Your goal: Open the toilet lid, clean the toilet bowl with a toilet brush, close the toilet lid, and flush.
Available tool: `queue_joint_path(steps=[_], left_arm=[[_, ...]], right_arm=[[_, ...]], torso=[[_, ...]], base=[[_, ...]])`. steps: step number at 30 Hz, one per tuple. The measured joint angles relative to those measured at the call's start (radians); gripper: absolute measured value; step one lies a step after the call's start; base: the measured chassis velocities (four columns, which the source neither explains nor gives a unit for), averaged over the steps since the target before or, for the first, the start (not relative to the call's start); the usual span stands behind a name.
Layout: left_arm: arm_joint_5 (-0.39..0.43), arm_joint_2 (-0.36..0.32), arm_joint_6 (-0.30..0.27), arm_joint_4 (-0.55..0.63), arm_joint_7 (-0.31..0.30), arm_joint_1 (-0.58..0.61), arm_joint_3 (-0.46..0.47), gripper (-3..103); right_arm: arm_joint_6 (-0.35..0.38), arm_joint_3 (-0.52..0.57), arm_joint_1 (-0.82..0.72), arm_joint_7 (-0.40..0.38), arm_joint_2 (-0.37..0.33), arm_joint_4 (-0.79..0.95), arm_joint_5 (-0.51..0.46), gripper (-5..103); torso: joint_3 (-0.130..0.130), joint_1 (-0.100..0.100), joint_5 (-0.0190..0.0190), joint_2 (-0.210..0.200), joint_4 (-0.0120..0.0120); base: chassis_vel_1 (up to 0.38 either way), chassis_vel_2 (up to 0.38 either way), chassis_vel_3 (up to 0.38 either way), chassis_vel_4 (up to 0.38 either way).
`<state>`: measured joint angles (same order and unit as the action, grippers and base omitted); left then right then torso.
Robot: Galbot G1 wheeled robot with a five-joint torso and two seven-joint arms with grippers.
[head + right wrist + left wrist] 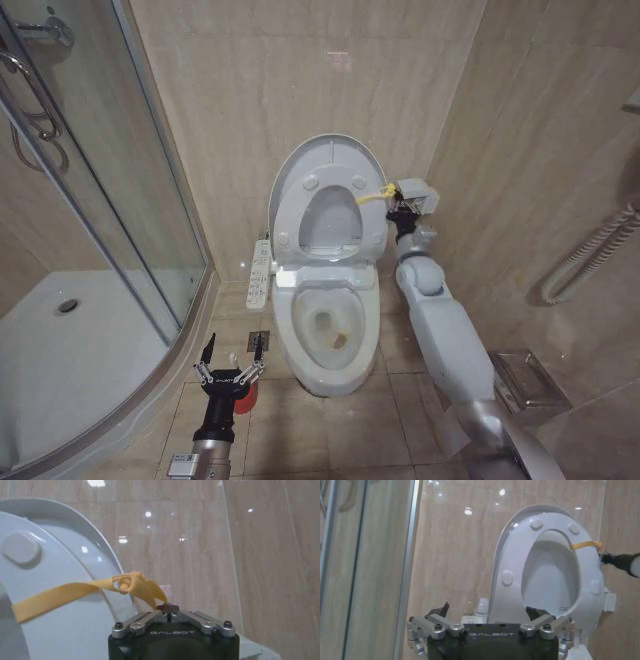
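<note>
Nearest us, our left gripper (232,351) is hovering high over the floor tiles, just left of the bowl (330,335), with its fingers spread wide and holding nothing. In the left wrist view the same gripper (490,611) is showing its open fingers below the raised lid (506,555). Down behind the left gripper, a small red holder (246,396) is sitting on the floor; we cannot tell whether the brush handle is in it.

The lid (295,165) is standing upright against the far wall, and the seat (290,215) is lying up against it, so the bowl is open to us. A yellow strap (372,194) is looped round the right rim of the seat. Our right arm is reaching far along the right side of the toilet, and our right gripper (393,197) is pinching the end of that strap. In the right wrist view the gripper (169,609) is closed tight on the knotted strap (125,587), beside the seat (45,577).

A button panel (259,272) is lying along the left side of the bowl. A glass shower screen (110,170) is standing at the far left.
</note>
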<state>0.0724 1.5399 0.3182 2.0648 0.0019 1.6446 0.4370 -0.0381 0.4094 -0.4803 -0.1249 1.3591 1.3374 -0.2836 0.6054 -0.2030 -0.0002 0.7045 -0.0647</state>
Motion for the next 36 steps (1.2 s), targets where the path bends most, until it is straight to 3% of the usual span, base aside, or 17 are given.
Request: queue_joint_path(steps=[6,8,14,23,29,36], left_arm=[[0.000,0.000,0.000,0.000,0.000,0.000,0.000,100],[0.000,0.000,0.000,0.000,0.000,0.000,-0.001,100],[0.000,0.000,0.000,0.000,0.000,0.000,0.000,100],[0.000,0.000,0.000,0.000,0.000,0.000,0.000,100],[0.000,0.000,0.000,0.000,0.000,0.000,0.000,100],[0.000,0.000,0.000,0.000,0.000,0.000,0.000,100]], right_arm=[[-0.018,-0.044,0.103,-0.001,0.008,-0.107,0.014,0],[-0.021,-0.067,0.153,0.001,0.015,-0.150,0.017,0],[-0.036,-0.099,0.235,0.001,0.027,-0.234,0.030,0],[-0.037,-0.110,0.227,0.001,0.013,-0.227,0.030,0],[-0.025,-0.108,0.189,0.005,-0.045,-0.182,0.011,0],[-0.018,-0.092,0.152,0.008,-0.100,-0.144,-0.009,0]], torso=[[0.000,0.000,0.0004,0.000,-0.0001],[0.000,0.000,0.0004,0.000,0.0011],[0.000,0.000,0.0001,0.000,0.0002],[0.000,0.000,0.0001,0.000,0.0007],[0.000,0.000,0.0003,0.000,0.0022],[0.000,0.000,0.0004,0.000,0.0014]], base=[[0.000,0.000,0.000,0.000],[0.000,0.000,0.000,0.000],[0.000,0.000,0.000,0.000],[0.000,0.000,0.000,0.000],[0.000,0.000,0.000,0.000],[0.000,0.000,0.000,0.000]])
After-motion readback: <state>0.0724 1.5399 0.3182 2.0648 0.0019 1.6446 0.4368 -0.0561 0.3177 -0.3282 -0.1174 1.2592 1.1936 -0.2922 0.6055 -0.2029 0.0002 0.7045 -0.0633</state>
